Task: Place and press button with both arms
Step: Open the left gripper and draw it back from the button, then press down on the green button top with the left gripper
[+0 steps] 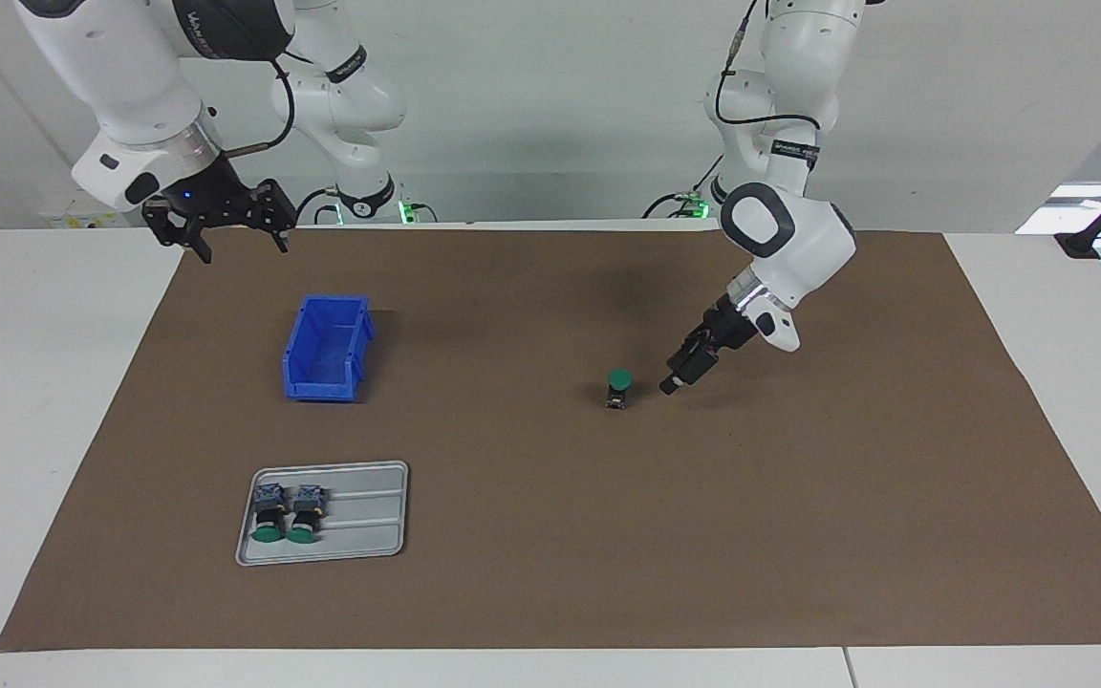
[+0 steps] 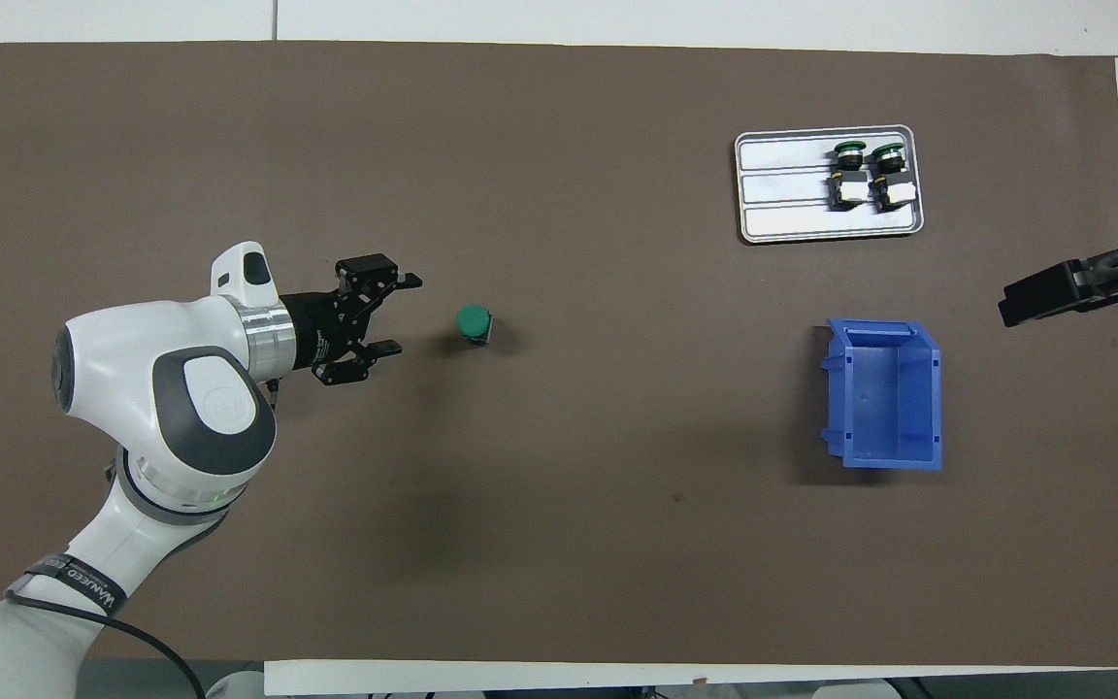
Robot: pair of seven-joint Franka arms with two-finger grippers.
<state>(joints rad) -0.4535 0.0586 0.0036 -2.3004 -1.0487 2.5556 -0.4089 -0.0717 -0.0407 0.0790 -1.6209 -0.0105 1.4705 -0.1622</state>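
Observation:
One button (image 1: 618, 386) (image 2: 474, 323) stands on the brown mat (image 1: 550, 535) with its round green cap up and its black body under it. My left gripper (image 1: 673, 382) (image 2: 401, 316) hangs low over the mat beside it, toward the left arm's end of the table. It is open, points at the button across a small gap, and holds nothing. My right gripper (image 1: 243, 244) (image 2: 1015, 306) waits raised over the mat's edge at the right arm's end, holding nothing.
A grey tray (image 1: 359, 516) (image 2: 782, 194) holds two more green-capped buttons (image 1: 285, 516) (image 2: 868, 175) lying on their sides. A blue bin (image 1: 326, 349) (image 2: 884, 393) stands nearer to the robots than the tray.

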